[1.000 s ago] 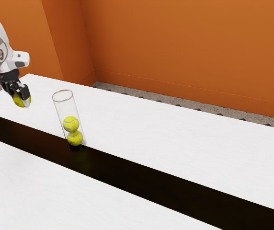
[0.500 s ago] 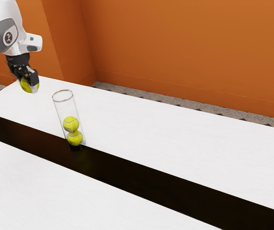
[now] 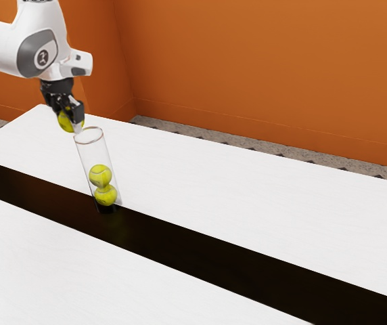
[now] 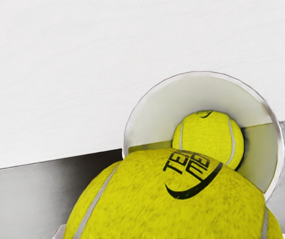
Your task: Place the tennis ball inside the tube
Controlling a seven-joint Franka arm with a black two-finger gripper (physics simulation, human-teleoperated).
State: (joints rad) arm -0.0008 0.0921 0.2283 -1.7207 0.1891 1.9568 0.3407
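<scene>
My gripper (image 3: 73,122) is shut on a yellow tennis ball (image 3: 65,121), held just above and to the exterior view's left of the clear tube's rim. The transparent tube (image 3: 85,154) stands upright with two balls stacked inside, the upper ball (image 3: 100,175) resting on the lower ball (image 3: 105,196). In the wrist view the held ball (image 4: 177,204) looms large and overlaps part of the tube's round mouth (image 4: 202,74); the upper ball inside (image 4: 210,134) is visible down the tube.
The white table (image 3: 247,196) has a long dark strip (image 3: 200,243) running across it, and the tube's base stands at that strip's edge. An orange wall (image 3: 261,68) rises behind the table.
My gripper has carried the ball toward the exterior view's right, close to the tube's rim, after first rising. The tube and the balls inside have stayed put.
</scene>
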